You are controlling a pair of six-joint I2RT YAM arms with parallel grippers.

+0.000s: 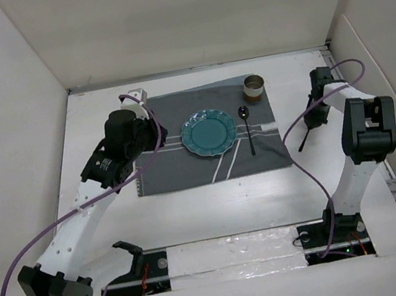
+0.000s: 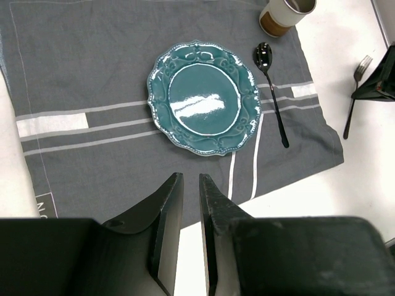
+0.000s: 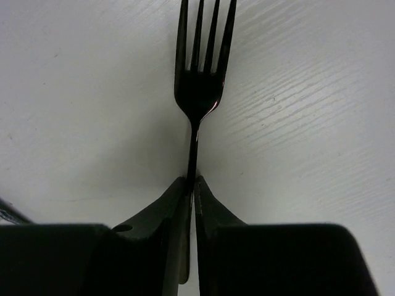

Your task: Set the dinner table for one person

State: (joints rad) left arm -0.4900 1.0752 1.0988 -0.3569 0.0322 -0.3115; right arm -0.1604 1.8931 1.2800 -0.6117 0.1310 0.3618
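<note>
The white dinner table holds a dark grey striped placemat. On the mat are a teal plate, a black spoon just right of the plate, and a brown-banded cup at the far right corner. My right gripper is shut on the handle of a black fork, right of the mat. In the right wrist view the fork points away from the gripper, tines low over the table. My left gripper is empty, jaws nearly together, above the mat's left part.
White walls enclose the table on the left, back and right. A purple cable loops off the left arm, another off the right arm. In the left wrist view the fork hangs beside the mat's right edge.
</note>
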